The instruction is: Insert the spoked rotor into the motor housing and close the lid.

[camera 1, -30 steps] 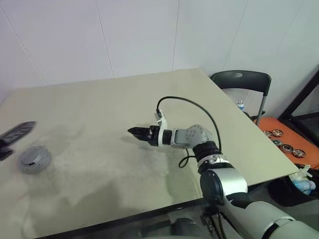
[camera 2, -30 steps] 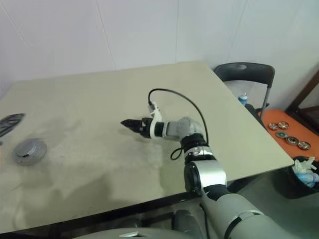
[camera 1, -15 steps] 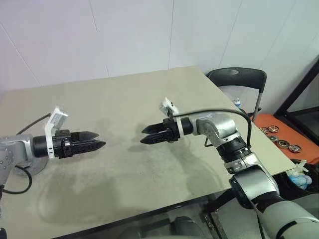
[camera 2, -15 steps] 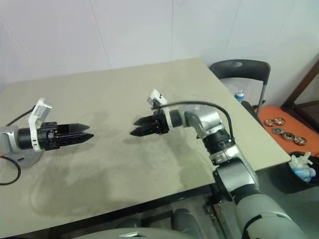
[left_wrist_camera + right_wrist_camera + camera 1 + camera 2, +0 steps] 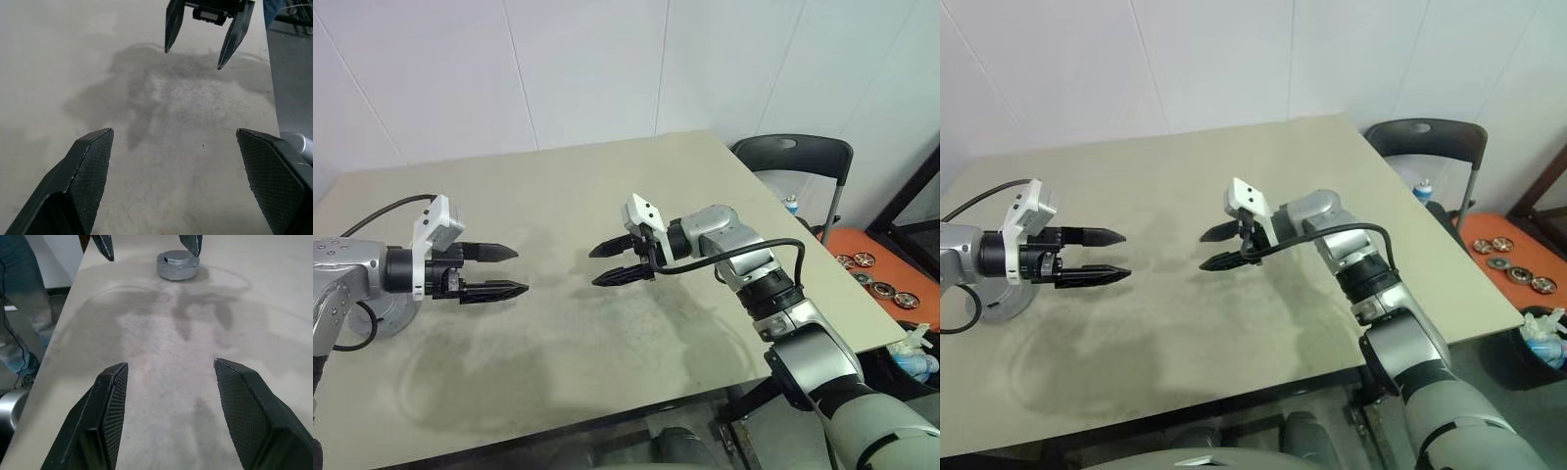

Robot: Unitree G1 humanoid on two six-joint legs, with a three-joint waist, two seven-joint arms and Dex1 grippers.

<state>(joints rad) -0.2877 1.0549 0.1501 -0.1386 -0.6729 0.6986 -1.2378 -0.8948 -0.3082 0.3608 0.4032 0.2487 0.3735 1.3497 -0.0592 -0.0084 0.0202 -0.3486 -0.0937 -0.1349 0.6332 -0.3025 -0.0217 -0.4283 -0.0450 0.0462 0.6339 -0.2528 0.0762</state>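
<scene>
A squat silver-grey round unit [image 5: 178, 264] with a flat raised top sits on the tan table [image 5: 568, 186] at its left side, partly behind my left wrist. Its top looks like the lid, resting on what I take for the motor housing. No windings show on it. The spoked rotor is hidden. My left gripper [image 5: 521, 270] hovers open over the table's left part, holding nothing. Opposite it, my right gripper [image 5: 593, 268] is open and holds nothing. The two point at each other across a short gap, above the table. The right wrist view shows the left gripper [image 5: 152, 256] just in front of the round unit.
A black folding chair [image 5: 793, 157] stands past the table's right edge. An orange surface [image 5: 862, 257] beyond it carries several small round parts. A person's legs in jeans [image 5: 19, 308] stand beside the table's left end.
My left arm has swung in from the left edge toward the middle. My right gripper has risen a little and rolled, so its fingers stand one above the other. Over the last half second both hardly moved.
</scene>
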